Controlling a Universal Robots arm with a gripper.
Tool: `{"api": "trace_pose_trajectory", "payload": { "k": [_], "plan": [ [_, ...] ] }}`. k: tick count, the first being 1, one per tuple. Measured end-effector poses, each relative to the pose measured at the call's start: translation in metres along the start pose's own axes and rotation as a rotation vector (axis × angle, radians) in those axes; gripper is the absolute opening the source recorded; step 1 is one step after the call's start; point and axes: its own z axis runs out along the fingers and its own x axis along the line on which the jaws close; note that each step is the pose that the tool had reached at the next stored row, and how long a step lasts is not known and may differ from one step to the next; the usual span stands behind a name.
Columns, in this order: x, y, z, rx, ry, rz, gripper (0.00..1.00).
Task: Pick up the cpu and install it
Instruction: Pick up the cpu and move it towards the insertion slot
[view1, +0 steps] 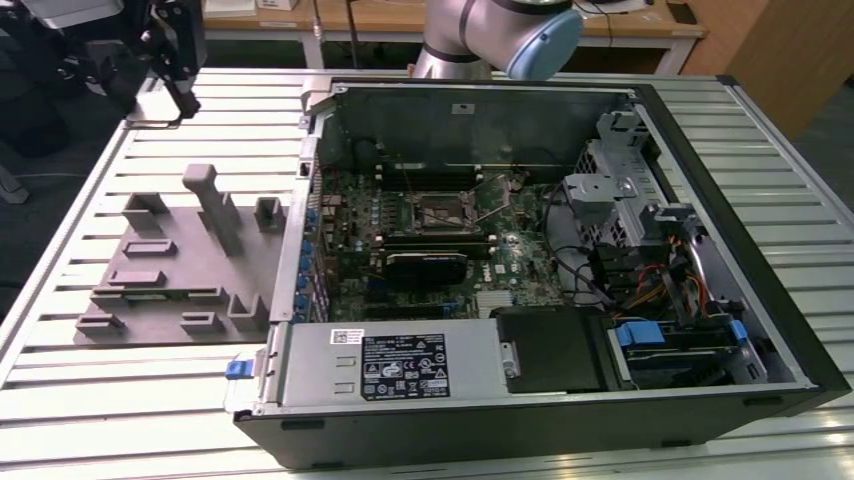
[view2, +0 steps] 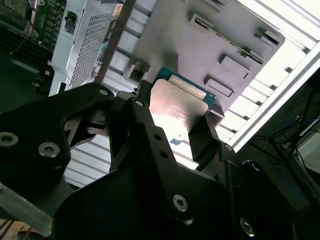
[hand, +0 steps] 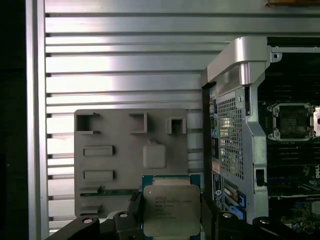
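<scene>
The gripper (hand: 171, 215) has its jaws closed on the cpu (hand: 171, 209), pinching two opposite edges and holding it over the edge of the grey fixture tray (hand: 115, 140). In the exterior view the tray lies at 9 o'clock from the open computer case (view1: 534, 435). The case's metal side wall (view1: 296, 230) stands between tray and motherboard socket (view1: 447, 212), and a drive cage (view1: 607, 190) and cables (view1: 641, 280) crowd the socket's 3 o'clock.

The black metal gripper (view2: 176, 111) clamps the small square cpu (view2: 178, 100), silvery-topped with a green rim, between its two fingers, over a grey plastic fixture tray (view2: 200, 45) on a ribbed aluminium table (view2: 265, 95), near a perforated computer case panel (view2: 87, 42).
</scene>
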Motion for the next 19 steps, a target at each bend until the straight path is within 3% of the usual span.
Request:
{"api": "trace_pose_trajectory", "payload": {
  "k": [19],
  "plan": [
    [-0.0322, 0.0016, 0.0021, 0.0, 0.0, 0.0, 0.55]
  ]
}}
